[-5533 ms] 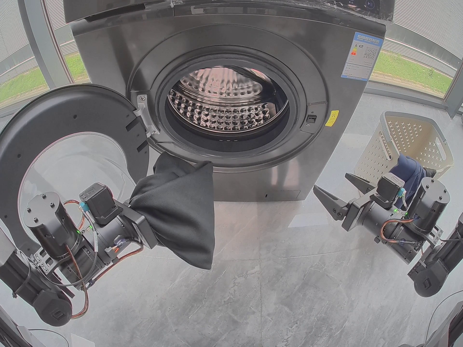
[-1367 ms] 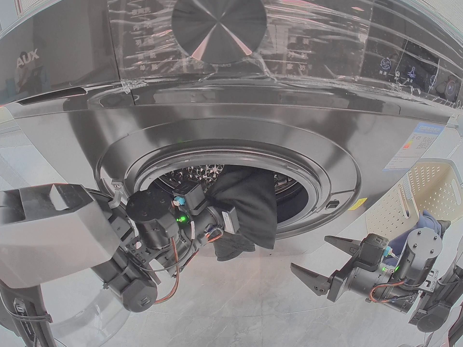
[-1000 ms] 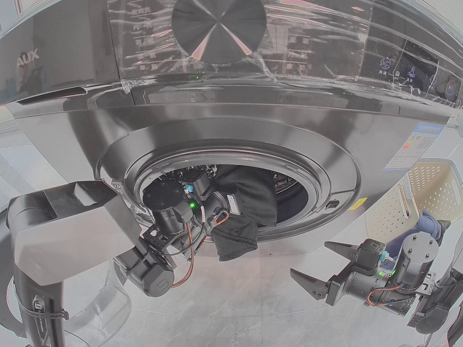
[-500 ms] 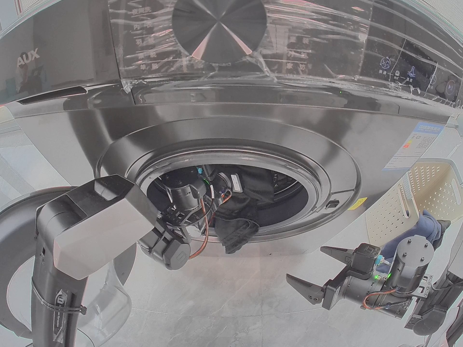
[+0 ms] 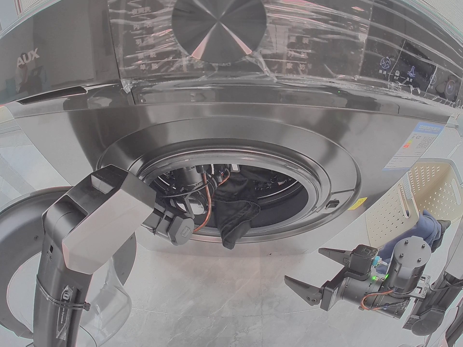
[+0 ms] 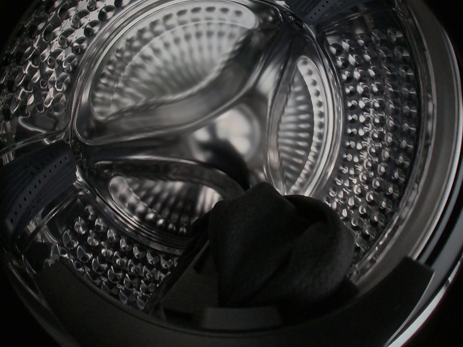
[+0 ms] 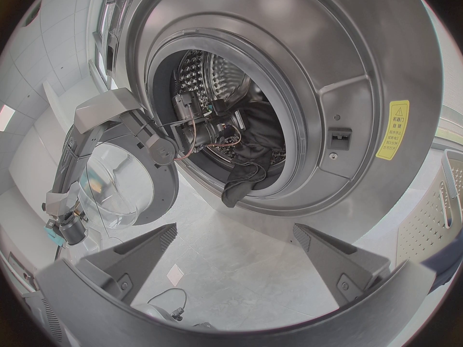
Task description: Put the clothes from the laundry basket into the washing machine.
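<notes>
Partly done, with the black garment half in the drum, drooping over its rim by the left gripper, grip impossible to tell, and blue clothes waiting in the basket behind the right gripper, fingers apart.

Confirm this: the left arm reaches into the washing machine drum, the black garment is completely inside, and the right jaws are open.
Wrong in one respect: the black garment is only partly inside; the head view shows its end hanging out over the washing machine opening's lower rim. The left arm is in the drum, and the right gripper has its jaws open.
</notes>
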